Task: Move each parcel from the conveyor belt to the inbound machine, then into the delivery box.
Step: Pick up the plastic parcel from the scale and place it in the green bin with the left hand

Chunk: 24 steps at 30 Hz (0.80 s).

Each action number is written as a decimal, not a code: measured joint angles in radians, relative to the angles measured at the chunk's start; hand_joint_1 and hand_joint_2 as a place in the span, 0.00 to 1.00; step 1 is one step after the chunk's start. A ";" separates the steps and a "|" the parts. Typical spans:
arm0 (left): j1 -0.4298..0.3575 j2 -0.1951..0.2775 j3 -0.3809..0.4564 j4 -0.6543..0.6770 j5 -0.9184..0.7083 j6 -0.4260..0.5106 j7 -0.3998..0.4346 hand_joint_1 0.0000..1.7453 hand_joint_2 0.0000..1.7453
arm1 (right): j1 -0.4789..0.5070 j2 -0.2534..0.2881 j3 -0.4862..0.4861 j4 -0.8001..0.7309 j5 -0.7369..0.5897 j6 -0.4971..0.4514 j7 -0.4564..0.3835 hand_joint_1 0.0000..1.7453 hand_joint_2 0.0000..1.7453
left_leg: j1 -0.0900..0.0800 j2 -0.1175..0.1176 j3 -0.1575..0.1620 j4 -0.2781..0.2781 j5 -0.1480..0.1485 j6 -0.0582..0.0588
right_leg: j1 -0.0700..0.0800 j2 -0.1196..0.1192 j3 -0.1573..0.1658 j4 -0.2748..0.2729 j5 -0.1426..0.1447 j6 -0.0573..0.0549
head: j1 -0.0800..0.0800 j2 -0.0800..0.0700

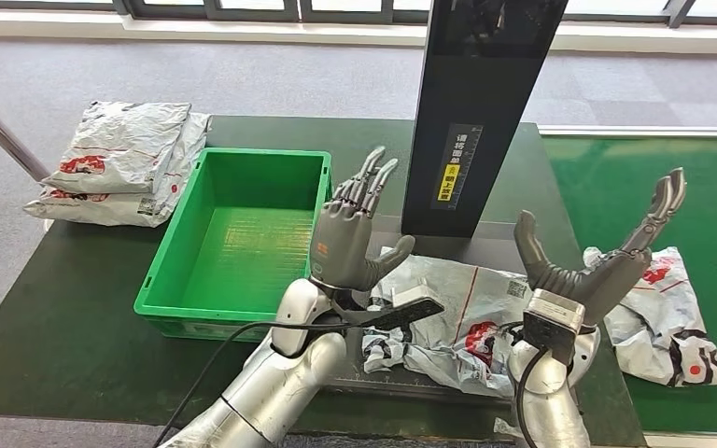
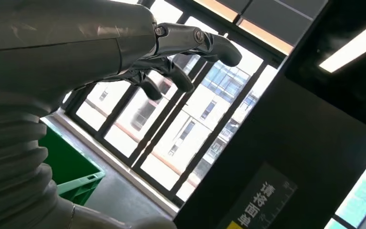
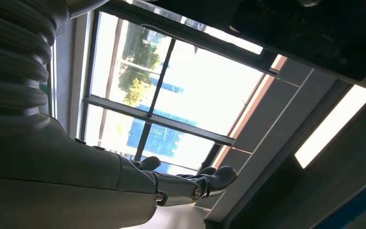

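1. Inbound machine [image 1: 485, 103]: black column cut off by the head view's top edge; label text too small to read.
2. Middle parcel [image 1: 467, 317]: near part hidden behind the right hand [image 1: 597, 266] and the left hand [image 1: 350, 238].
3. Stacked parcels [image 1: 117, 163]: lower ones mostly covered by the top one.
4. Green box [image 2: 71, 167]: partly hidden by the wrist cover in the left wrist view.
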 joint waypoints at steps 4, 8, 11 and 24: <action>-0.006 -0.001 0.005 0.001 0.054 0.000 0.013 0.00 1.00 | 0.001 0.000 -0.001 -0.002 0.003 0.001 -0.001 0.00 1.00 | 0.000 -0.001 0.000 0.000 0.000 0.000 | 0.000 -0.001 0.000 0.000 0.000 0.000 | 0.000 0.000; -0.045 -0.003 -0.037 0.106 0.178 -0.001 0.047 0.00 1.00 | -0.001 0.000 -0.001 -0.003 -0.004 0.003 -0.001 0.00 1.00 | 0.000 -0.001 0.000 0.000 0.000 0.000 | 0.000 -0.001 0.000 0.000 0.000 0.000 | 0.000 0.000; -0.078 -0.003 -0.116 0.217 0.267 -0.003 0.066 0.00 1.00 | -0.003 0.000 -0.001 -0.002 -0.009 0.003 -0.001 0.00 1.00 | 0.000 -0.002 0.000 0.000 0.000 0.000 | 0.000 -0.001 0.000 0.000 0.000 0.000 | 0.000 0.000; -0.162 -0.003 -0.504 0.497 0.653 -0.344 0.057 0.00 1.00 | -0.031 0.000 -0.001 0.012 -0.040 0.003 -0.001 0.00 1.00 | 0.000 -0.002 -0.001 0.000 0.000 0.000 | 0.000 -0.001 0.000 0.000 0.000 0.000 | 0.000 0.000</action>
